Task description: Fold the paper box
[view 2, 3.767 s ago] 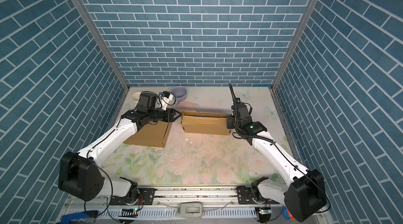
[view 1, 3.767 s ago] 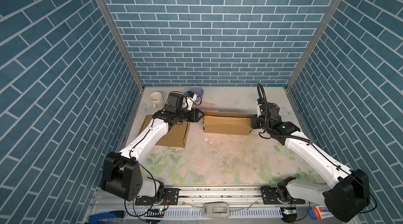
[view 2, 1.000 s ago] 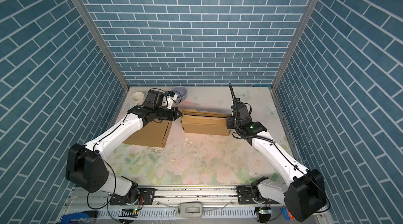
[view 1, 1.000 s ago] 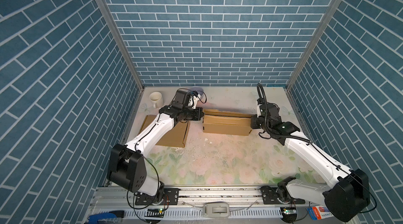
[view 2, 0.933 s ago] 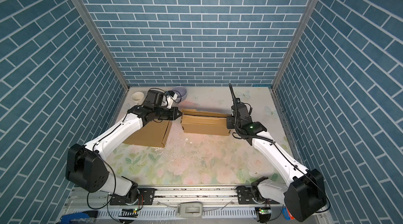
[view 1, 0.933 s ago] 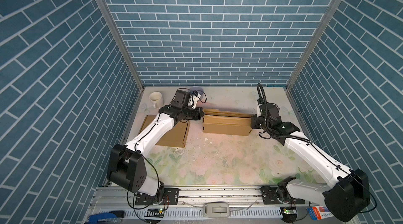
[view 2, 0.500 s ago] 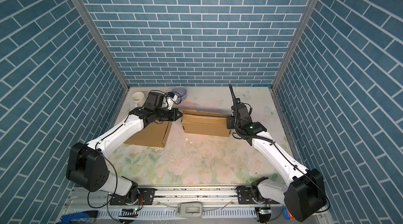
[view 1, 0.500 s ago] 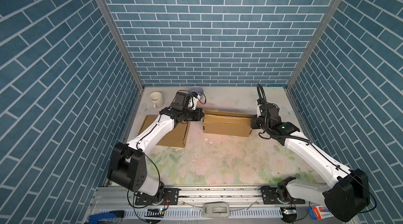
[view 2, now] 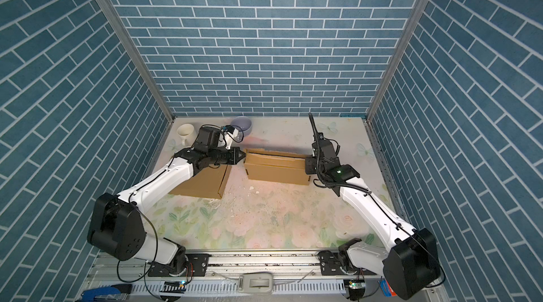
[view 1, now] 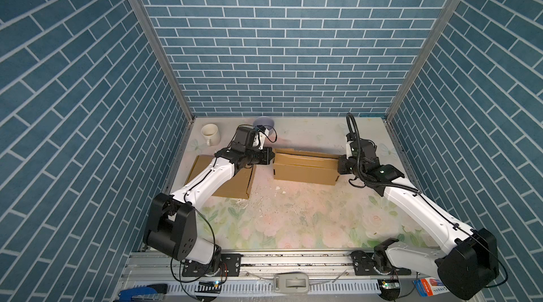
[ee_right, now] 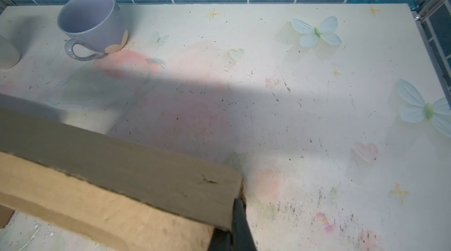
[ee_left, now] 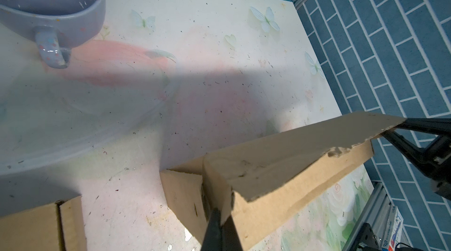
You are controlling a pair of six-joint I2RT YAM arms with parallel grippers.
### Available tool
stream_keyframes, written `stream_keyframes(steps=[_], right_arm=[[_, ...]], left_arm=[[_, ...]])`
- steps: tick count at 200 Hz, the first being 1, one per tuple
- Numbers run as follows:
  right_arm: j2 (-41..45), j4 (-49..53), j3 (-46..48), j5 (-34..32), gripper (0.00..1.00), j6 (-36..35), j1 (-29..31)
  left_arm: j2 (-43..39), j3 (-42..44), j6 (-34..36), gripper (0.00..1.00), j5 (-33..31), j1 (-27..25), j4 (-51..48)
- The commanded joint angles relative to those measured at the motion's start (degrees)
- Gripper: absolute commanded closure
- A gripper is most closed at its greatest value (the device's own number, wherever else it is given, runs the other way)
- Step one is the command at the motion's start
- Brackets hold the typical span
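**Long flap pinched at both ends: fold it down level**

Layout, left to right. White mug (view 1: 210, 134) in the back-left corner of the table (view 1: 293, 215). Flat cardboard piece (view 1: 235, 186) lies along the left edge, partly under my left arm. Lavender cup (view 1: 263, 122) at the back edge, left of the middle. Paper box (view 1: 305, 169) sits toward the back edge, about midway between the left and right edges.

Grips. Left hand (view 1: 272, 156): jaws together, pinching thin card at the box's left end. Right hand (view 1: 338, 165): jaws likewise closed down on the far corner of the long flap (ee_left: 305, 144), as the left wrist view shows.

Step, as I judge it: bringing the long flap over the body of the box. The flap stands tilted, not yet flat. To do it well I should:
- move both ends at the same rate, so the panel does not twist;
- let it turn about its crease rather than drag the box across the table;
- go gently at the right end, where the card edge looks frayed and could tear.

Count: paper box 1; flat cardboard piece 1; cups 2; hands 2, both on the box.
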State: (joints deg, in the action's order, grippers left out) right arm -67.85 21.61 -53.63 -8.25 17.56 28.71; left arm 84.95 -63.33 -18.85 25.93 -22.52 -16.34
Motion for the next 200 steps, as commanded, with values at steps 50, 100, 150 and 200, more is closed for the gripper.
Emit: stream_keyframes(steps=[50,100,150,200], right_arm=[[0.8,10.8,-9.5,14.5,0.47,-9.5,-1.7],[-0.5,21.6,-18.2,13.8,0.24,-28.0,-2.3],[-8.9,26.2,-25.3,13.6,0.06,-42.5,3.4],[-16.3,26.9,-28.2,11.9,0.01,-50.2,8.3]], left_arm=[[-0.3,3.6,-0.1,1.0,-1.0,-0.3,-2.7],[-0.4,4.1,-0.1,1.0,-0.9,-0.5,-2.0],[0.6,3.8,0.1,1.0,-1.2,-0.9,-2.1],[0.8,3.7,0.2,1.0,-1.2,-1.0,-2.2]])
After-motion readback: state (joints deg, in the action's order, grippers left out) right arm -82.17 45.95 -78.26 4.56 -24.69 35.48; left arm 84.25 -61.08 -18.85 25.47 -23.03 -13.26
